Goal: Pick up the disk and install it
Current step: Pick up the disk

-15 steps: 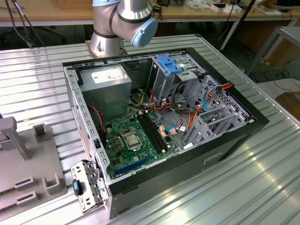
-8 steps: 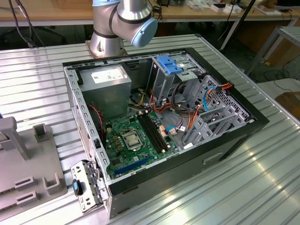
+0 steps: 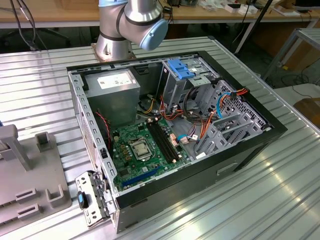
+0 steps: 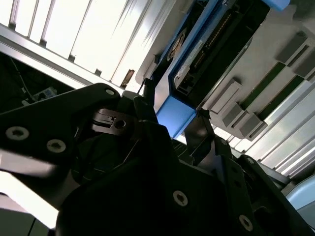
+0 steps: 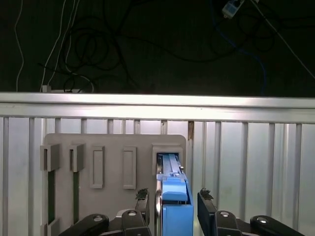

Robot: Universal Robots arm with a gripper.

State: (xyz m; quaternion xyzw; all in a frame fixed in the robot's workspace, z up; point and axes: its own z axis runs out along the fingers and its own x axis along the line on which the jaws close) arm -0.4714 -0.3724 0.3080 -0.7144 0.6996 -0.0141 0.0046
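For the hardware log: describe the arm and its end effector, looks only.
The arm has round silver-grey joints with pale blue caps. The end effector is black: angular linkage bars studded with silver screw heads, ending in two narrow dark fingers.

Your disk (image 5: 174, 211) wears smooth blue plastic rails. The ribbed table (image 3: 280, 185) is shiny metal, the grey rack (image 5: 113, 147) matt plastic.
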